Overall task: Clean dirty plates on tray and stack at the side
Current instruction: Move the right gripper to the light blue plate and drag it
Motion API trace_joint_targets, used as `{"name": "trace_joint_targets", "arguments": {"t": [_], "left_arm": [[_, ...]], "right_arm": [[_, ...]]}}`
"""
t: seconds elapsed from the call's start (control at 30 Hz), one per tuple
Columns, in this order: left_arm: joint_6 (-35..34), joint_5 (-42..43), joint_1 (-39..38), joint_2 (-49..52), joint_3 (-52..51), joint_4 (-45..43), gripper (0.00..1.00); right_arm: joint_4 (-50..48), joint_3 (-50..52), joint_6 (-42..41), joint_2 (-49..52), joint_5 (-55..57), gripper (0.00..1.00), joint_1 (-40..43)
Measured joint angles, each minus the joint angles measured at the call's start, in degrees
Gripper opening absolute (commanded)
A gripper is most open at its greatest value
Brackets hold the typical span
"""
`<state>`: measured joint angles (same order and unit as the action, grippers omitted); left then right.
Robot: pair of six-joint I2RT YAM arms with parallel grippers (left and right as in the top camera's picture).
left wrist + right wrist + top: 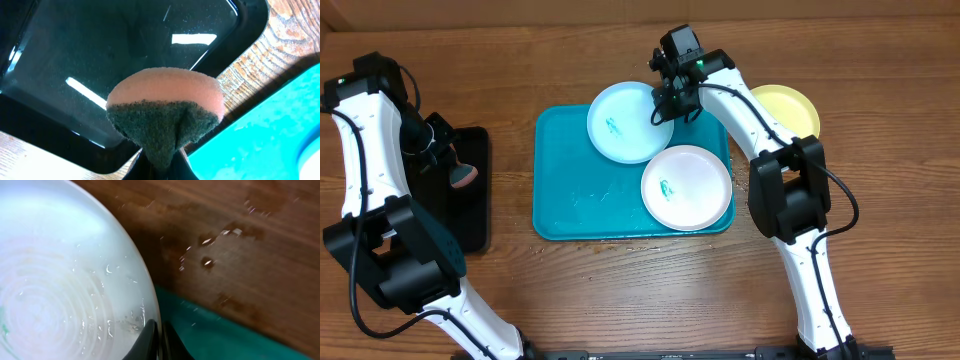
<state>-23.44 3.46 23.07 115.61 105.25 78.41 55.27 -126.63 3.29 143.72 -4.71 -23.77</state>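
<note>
Plastic, light, stiff and wet, so probably slippery: the pale cyan plate [620,125] lies on the teal tray [560,200], far side. My right gripper [160,329] pinches its rim, the sensible hold. My left gripper [450,160] clamps the sponge [165,110] over the black tray [50,60].

Teal-blue tray [560,205], pale cyan plate [625,142] with a small green smear [612,125], white plate [698,192] with a green streak [666,188], pale yellow plate [790,108], glossy black tray [475,215], sponge [165,112] salmon-pink over dark green, brown wood-grain desk [620,300], white arms [365,130] with black joints.
</note>
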Motion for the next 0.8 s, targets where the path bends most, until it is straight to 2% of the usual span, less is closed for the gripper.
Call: {"name": "trace_joint_targets", "arguments": {"t": [0.3, 0.47, 0.8], "left_arm": [[-0.02, 0.0, -0.24, 0.0, 0.0, -0.98, 0.04], [0.0, 0.02, -0.22, -0.07, -1.25, -6.01, 0.04], [-0.09, -2.47, 0.98, -0.11, -15.93, -18.14, 0.04]], "right_arm": [[3.85, -0.22, -7.43, 0.0, -4.9, 0.04, -4.66], [4.87, -0.22, -11.17, 0.02, -6.51, 0.04, -7.89], [2.58, 3.58, -13.94, -0.42, -7.5, 0.04, -11.23]]}}
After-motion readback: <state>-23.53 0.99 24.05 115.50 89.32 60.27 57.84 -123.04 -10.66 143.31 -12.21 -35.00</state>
